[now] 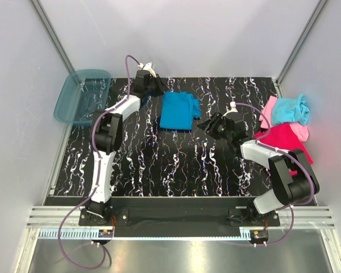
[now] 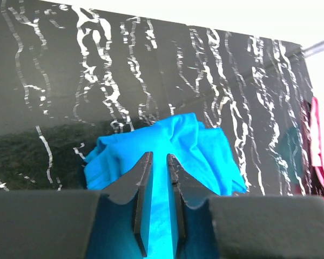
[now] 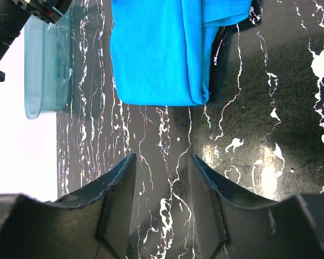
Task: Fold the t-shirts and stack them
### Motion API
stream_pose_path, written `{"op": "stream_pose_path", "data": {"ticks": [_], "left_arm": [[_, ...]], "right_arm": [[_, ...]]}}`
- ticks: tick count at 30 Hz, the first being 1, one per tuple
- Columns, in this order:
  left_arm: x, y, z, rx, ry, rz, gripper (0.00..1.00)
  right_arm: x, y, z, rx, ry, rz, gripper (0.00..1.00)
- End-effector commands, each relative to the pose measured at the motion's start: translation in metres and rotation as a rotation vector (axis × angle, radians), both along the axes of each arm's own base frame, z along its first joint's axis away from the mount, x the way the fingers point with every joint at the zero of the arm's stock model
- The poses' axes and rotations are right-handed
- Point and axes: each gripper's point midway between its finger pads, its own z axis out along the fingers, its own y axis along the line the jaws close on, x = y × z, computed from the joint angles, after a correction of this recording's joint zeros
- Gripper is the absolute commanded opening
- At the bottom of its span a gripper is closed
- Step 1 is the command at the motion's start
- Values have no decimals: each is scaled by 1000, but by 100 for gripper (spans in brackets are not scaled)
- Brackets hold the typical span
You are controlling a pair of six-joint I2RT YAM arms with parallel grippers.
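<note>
One blue tee [image 1: 179, 111], folded, on the table [image 1: 159, 162], far middle.
Left pincer [image 2: 157, 162] sits at its left edge, slit-narrow, grip unclear; right pincer [image 3: 162, 157] gapes empty off its right side. Left is nearer.

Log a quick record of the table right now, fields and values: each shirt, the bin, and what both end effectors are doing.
blue t-shirt: folded, far centre of table
right edge heap: magenta-red t-shirt, light pink t-shirt, light aqua t-shirt, unfolded
bin: far left corner
left end effector: at blue t-shirt's far left edge, jaws nearly together, grip unclear
right end effector: open, holding nothing, right of blue t-shirt
</note>
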Motion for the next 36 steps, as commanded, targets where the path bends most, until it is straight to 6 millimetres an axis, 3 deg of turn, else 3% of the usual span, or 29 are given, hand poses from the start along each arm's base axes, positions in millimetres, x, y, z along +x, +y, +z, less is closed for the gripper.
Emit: {"op": "stream_pose_path", "data": {"ticks": [1,3,10,13,15,16,17,18,19,20,21,23,24,26,27,28,31,32,33,34,36], "left_arm": [[18,18,2,14,-21,104,20],[23,31,-3,22,-5,159,20],[20,28,-13,9,18,128,21],[8,28,-2,-5,9,111,29],[1,29,0,-4,12,101,37],[-9,30,-11,-1,39,97,40],[-13,32,1,-11,24,92,42],[-23,35,-10,-18,47,87,45],[-28,36,-9,-24,50,83,47],[-32,38,3,-34,32,81,49],[-41,41,-6,-35,51,79,51],[-48,44,4,-49,31,73,52],[-54,49,-4,-51,52,78,52],[-57,50,-1,-66,48,72,53],[-60,54,-5,-72,61,74,53],[-61,54,-6,-73,63,73,53],[-63,58,-8,-89,62,68,53],[-63,56,-6,-106,56,57,53],[-64,55,-8,-126,64,56,53],[-65,53,-9,-139,69,48,53],[-65,46,-8,-173,70,24,54]], "right_arm": [[8,0,10,18,-45,-5,50],[8,0,10,18,-45,-5,49],[11,-1,5,11,-34,-17,49],[17,-11,0,-8,-25,-62,52],[22,-16,-7,-13,-7,-85,60],[25,-17,-11,-16,1,-93,61],[32,-18,-10,-17,-1,-101,63],[36,-20,-22,-20,26,-111,66],[41,-21,-24,-18,31,-117,67],[48,-21,-22,-10,27,-117,67],[54,-25,-32,-11,48,-131,68],[67,-23,-31,2,40,-126,68],[71,-23,-44,-1,64,-122,68],[84,-18,-41,20,57,-97,69],[87,-16,-53,21,84,-92,69],[94,-11,-49,35,72,-74,69],[101,-5,-60,42,91,-48,69],[108,-3,-55,41,71,-39,69],[109,-1,-65,32,92,-31,69],[117,3,-58,41,77,-16,69],[122,6,-72,34,111,1,70]]}}
